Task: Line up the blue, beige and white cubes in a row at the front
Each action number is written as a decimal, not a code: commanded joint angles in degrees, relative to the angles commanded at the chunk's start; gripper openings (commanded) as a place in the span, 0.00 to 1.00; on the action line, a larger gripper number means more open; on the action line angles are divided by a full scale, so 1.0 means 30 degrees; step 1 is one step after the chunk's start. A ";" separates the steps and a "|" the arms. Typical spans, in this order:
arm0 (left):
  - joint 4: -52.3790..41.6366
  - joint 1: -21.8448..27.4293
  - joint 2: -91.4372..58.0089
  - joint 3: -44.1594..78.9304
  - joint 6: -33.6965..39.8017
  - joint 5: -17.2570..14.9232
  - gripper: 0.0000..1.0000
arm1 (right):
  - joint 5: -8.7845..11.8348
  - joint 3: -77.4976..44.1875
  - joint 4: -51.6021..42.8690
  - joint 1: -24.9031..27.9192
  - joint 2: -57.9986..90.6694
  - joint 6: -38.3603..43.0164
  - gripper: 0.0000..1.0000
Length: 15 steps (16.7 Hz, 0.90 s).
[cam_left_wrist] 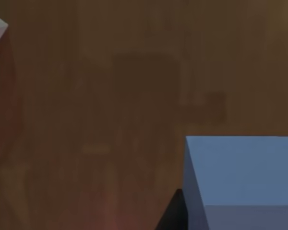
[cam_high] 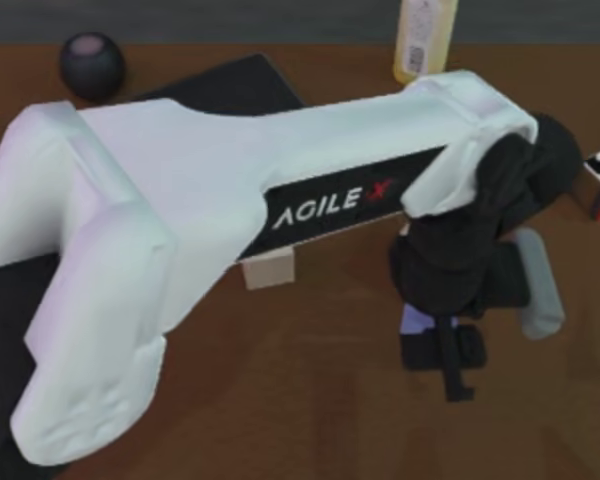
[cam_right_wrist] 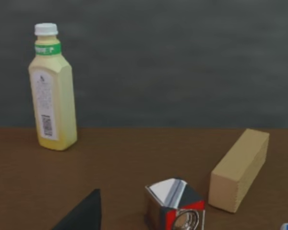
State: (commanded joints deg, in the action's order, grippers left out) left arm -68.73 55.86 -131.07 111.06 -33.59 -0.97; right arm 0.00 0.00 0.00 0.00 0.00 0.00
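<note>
step: blue cube [cam_high: 414, 320] pinched in my left gripper [cam_high: 442, 352], lower right | beige cube [cam_high: 270, 268] mid-frame | next: probably set blue down in line

My overhead camera is looking down at a slant on the counter [cam_high: 310, 400]; my left wrist camera is hovering close over the blue cube [cam_left_wrist: 240, 182]; my right wrist camera is facing level toward the yellow bottle [cam_right_wrist: 52, 91], shared with overhead.
</note>
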 joint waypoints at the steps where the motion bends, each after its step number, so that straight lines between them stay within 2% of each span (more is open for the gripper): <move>1: 0.0673 0.0007 -0.0187 -0.0483 0.0016 -0.0008 0.00 | 0.0000 0.0000 0.0000 0.0000 0.0000 0.0000 1.00; 5: 0.2965 0.0154 -0.0864 -0.2132 -0.0045 -0.0030 0.00 | 0.0000 0.0000 0.0000 0.0000 0.0000 0.0000 1.00; 9: 0.3124 0.0165 -0.0929 -0.2266 -0.0047 -0.0026 0.00 | 0.0000 0.0000 0.0000 0.0000 0.0000 0.0000 1.00; 15: 0.3124 0.0165 -0.0929 -0.2266 -0.0047 -0.0026 0.45 | 0.0000 0.0000 0.0000 0.0000 0.0000 0.0000 1.00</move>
State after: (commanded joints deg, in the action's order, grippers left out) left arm -59.36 56.36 -133.86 104.26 -33.74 -1.05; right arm 0.00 0.00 0.00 0.00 0.00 0.00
